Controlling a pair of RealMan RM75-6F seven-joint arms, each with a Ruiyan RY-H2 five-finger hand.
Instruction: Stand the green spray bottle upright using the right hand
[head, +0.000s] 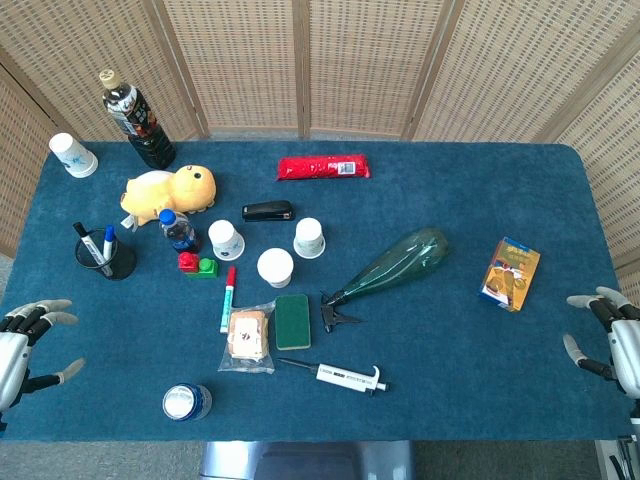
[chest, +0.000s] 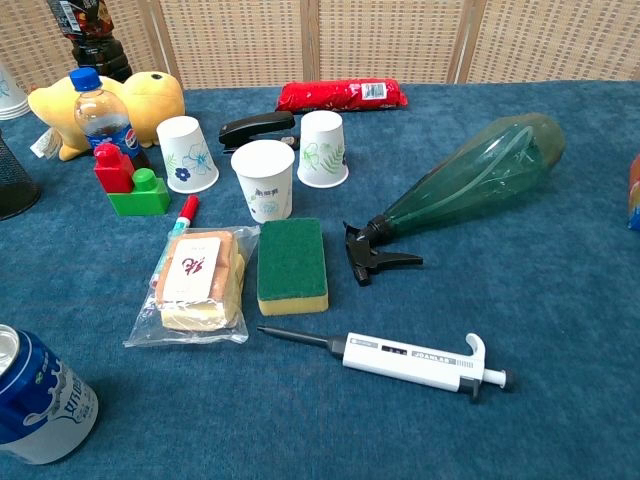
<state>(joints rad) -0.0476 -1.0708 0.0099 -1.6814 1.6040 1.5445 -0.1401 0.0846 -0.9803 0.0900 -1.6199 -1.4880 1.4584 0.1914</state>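
Note:
The green spray bottle lies on its side on the blue table, its black trigger nozzle pointing toward the front left and its fat end toward the back right. The chest view shows the same bottle with its nozzle next to the sponge. My right hand hovers at the table's right edge, fingers spread and empty, well right of the bottle. Over at the left edge, my left hand is also empty with fingers apart. Neither hand appears in the chest view.
A green sponge, a bagged snack and a white pipette lie left of and in front of the nozzle. Three paper cups stand behind them. An orange packet lies between bottle and right hand. A can stands front left.

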